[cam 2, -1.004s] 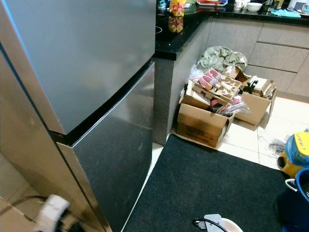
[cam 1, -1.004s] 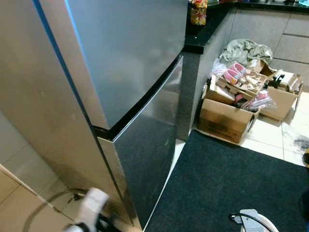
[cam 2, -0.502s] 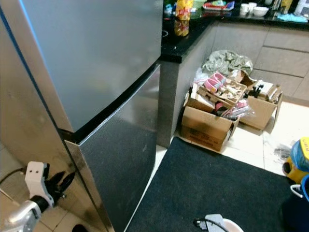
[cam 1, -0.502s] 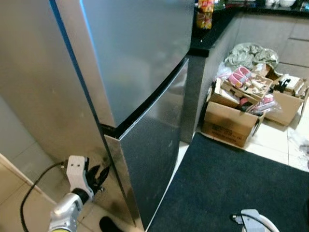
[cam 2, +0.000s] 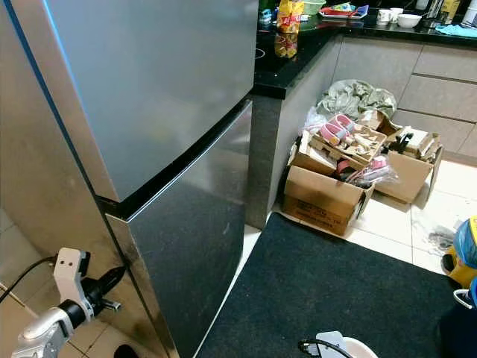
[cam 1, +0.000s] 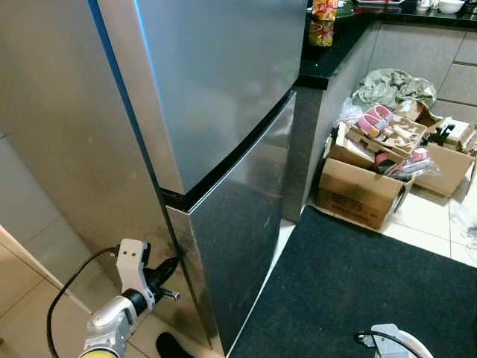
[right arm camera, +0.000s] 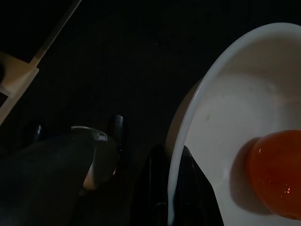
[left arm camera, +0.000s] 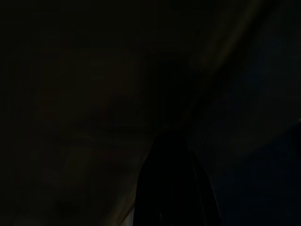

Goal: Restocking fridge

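Left eye view: fridge (cam 1: 216,97) shut, filling 12 o'clock; left gripper (cam 1: 168,268) at 7 o'clock, fingers nearly closed, empty, tips at the lower door (cam 1: 238,224) edge; right gripper (right arm camera: 171,188) pinches bowl (right arm camera: 225,141) with orange fruit (right arm camera: 275,176); opening step, next hook that edge.

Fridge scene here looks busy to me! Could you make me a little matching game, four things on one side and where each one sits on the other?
Things:
1. left gripper
2. bowl
3. cardboard box
4. yellow packet

Places:
A. on the black counter
B. on the tile floor beside the dark mat
C. at the lower fridge door's edge
D. clamped by its rim in the right gripper

Pairs: 1-C, 2-D, 3-B, 4-A
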You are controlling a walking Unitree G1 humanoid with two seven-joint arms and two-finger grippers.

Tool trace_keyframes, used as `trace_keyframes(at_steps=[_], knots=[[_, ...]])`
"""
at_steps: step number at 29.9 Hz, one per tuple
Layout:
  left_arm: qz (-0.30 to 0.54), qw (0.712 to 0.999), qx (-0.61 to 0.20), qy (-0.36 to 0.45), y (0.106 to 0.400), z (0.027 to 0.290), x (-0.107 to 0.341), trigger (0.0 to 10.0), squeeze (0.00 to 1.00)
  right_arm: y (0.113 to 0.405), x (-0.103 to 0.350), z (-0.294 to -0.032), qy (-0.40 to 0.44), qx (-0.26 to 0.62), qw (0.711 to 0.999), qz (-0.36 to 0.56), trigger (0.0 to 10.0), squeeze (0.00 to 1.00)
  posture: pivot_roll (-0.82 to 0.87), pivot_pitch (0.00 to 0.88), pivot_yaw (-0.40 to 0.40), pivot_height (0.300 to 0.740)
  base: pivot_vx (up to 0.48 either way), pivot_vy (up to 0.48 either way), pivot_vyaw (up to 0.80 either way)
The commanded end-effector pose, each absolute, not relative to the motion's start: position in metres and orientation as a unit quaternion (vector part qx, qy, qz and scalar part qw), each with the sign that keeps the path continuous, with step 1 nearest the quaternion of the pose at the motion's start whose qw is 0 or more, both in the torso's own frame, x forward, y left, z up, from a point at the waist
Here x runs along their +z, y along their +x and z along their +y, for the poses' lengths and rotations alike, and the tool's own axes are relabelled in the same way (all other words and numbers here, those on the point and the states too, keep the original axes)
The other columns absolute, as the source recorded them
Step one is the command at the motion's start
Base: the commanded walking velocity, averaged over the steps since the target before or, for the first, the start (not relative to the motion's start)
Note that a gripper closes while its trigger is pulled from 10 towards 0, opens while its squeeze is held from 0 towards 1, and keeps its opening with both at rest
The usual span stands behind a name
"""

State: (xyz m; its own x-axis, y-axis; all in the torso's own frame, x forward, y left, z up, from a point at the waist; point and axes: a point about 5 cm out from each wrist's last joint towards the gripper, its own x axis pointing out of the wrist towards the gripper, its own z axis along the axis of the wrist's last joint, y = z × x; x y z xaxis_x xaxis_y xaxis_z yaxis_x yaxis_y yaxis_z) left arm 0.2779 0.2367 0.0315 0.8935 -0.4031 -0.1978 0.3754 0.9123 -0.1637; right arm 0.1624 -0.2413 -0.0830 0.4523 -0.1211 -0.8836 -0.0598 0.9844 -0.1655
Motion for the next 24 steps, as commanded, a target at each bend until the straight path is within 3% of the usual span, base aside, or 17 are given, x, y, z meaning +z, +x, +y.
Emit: trace_keyframes(at_steps=[1,10,11,12,13,14,18,21,24], knots=[[0.099,0.967,-0.229,-0.054,0.283,0.229,0.038,0.0,0.00,0.164,-0.081,-0.244,-0.095,-0.018,0.851,0.515,10.0,0.00,-0.11,0.056,-0.011,0.740,0.000,0.000,0.00],[0.096,0.953,-0.286,-0.020,0.302,0.212,0.051,0.0,0.00,0.166,-0.080,-0.246,-0.103,-0.017,0.853,0.512,10.0,0.00,-0.12,0.060,-0.009,0.740,0.000,0.000,0.00],[0.095,0.952,-0.290,-0.017,0.305,0.210,0.054,1.3,0.00,0.166,-0.080,-0.246,-0.103,-0.017,0.853,0.512,10.0,0.00,-0.12,0.063,-0.008,0.740,0.000,0.000,0.00],[0.095,0.952,-0.290,-0.017,0.305,0.210,0.054,1.3,0.00,0.166,-0.080,-0.246,-0.103,-0.017,0.853,0.512,10.0,0.00,-0.12,0.063,-0.008,0.740,0.000,0.000,0.00],[0.094,0.951,-0.293,-0.016,0.307,0.209,0.055,4.8,0.00,0.166,-0.080,-0.246,-0.103,-0.018,0.853,0.511,10.0,0.00,-0.12,0.063,-0.008,0.740,0.000,0.000,0.00],[0.095,0.950,-0.298,-0.016,0.310,0.207,0.057,10.0,1.00,0.165,-0.080,-0.246,-0.104,-0.018,0.853,0.512,10.0,0.00,-0.12,0.066,-0.004,0.740,0.000,0.000,0.00],[0.103,0.938,-0.330,-0.029,0.312,0.200,0.059,10.0,1.00,0.164,-0.080,-0.246,-0.103,-0.019,0.852,0.512,10.0,0.00,-0.13,0.070,0.001,0.740,0.000,0.000,0.00],[0.150,0.885,-0.437,-0.054,0.305,0.178,0.053,10.0,1.00,0.160,-0.081,-0.248,-0.101,-0.020,0.851,0.515,10.0,0.00,-0.13,0.070,0.001,0.740,0.000,0.000,0.00],[0.167,0.863,-0.473,-0.060,0.301,0.172,0.051,10.0,1.00,0.159,-0.082,-0.248,-0.101,-0.020,0.850,0.517,10.0,0.00,-0.13,0.072,0.007,0.740,0.000,0.000,0.00]])
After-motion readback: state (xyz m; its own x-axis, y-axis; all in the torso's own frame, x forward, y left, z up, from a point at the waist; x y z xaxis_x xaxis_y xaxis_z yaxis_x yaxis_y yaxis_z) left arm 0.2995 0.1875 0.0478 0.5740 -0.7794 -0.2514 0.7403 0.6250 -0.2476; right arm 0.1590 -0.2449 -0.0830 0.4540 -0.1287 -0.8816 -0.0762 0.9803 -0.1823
